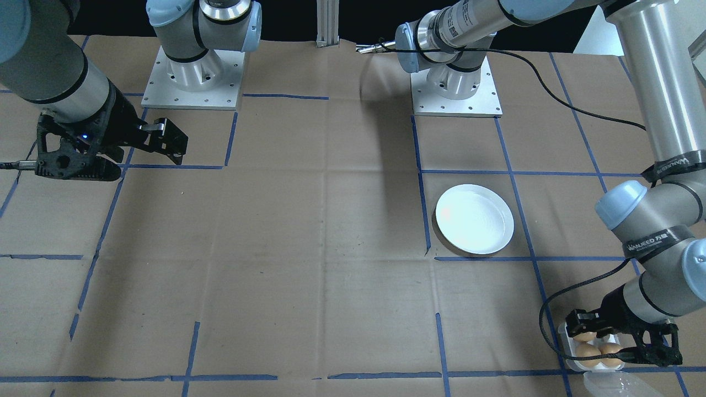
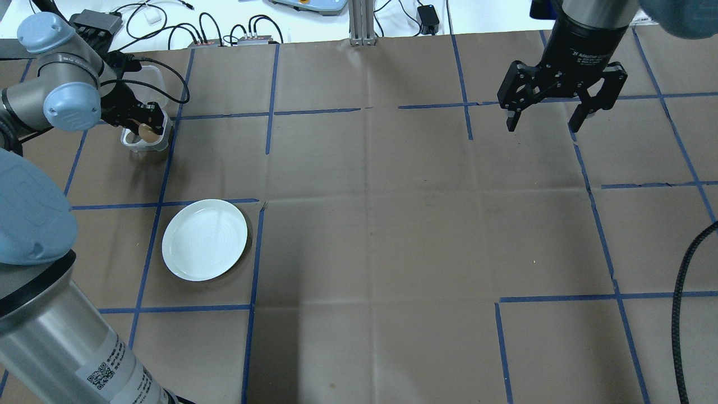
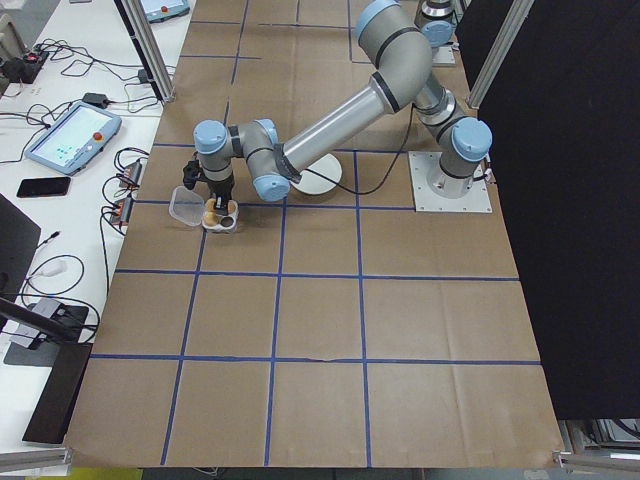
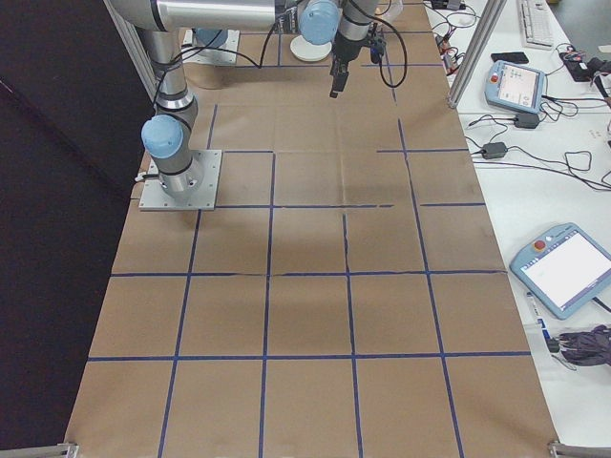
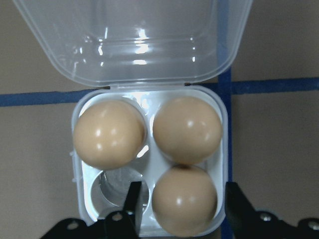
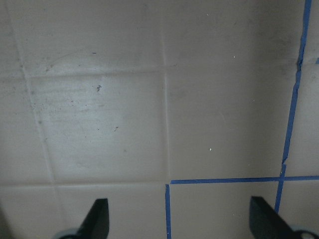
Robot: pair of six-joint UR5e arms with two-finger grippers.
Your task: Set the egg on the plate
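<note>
Left tool (image 5: 182, 199) spread, one finger on each side of the egg (image 5: 184, 201) in the tray's near-right cup — whether the pads touch it, cannot tell. Egg tray (image 5: 223, 149) is a small white four-cup box, clear lid (image 5: 134, 40) hinged open at 12 o'clock. Two more eggs sit in the far cups; the near-left cup holds none. Blue tape line runs under the tray edge.

Plate (image 2: 205, 239) lies bare on the brown-paper tabletop (image 2: 381, 235) at roughly 5 o'clock from the tray in the overhead view, well apart from it, inside its own taped square.

Right tool (image 2: 545, 115) spread wide with nothing between the fingers — hanging above the tabletop on the far right side, well apart from plate and tray. Its wrist view shows only paper and blue tape.

Cables, a tablet-style pendant and a phone lie on the white bench past the tabletop's edge.
</note>
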